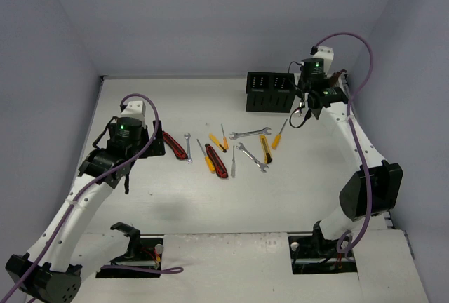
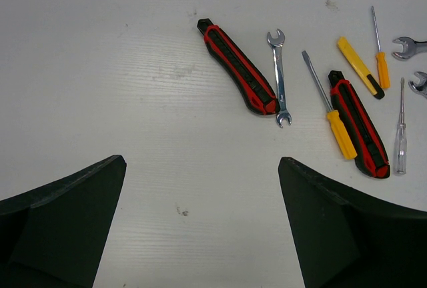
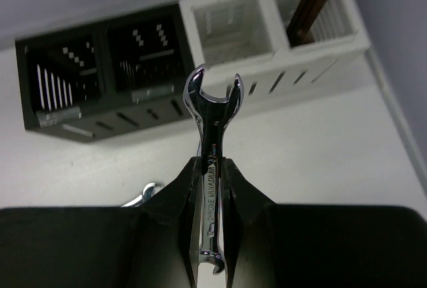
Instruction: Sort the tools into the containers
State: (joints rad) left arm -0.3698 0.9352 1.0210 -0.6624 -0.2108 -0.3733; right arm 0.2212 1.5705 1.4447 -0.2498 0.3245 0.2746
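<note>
Left wrist view: left gripper (image 2: 201,165) spread over the table (image 2: 100,68), probably lining up on the red-black knife (image 2: 237,68), upper centre; right wrist view: right gripper (image 3: 210,168) pinches a wrench (image 3: 212,101) end-first, presumably for dropping into the black box (image 3: 100,127), upper left

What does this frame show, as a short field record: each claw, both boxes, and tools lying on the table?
left claw: open, empty, above bare table near a red-black knife
right claw: shut on a silver wrench, its head protruding toward the boxes
black box: both compartments look empty
white box: left compartment looks empty; a dark rod stands in the right one
loose tools: about eleven on the table, knives, wrenches, screwdrivers
</note>
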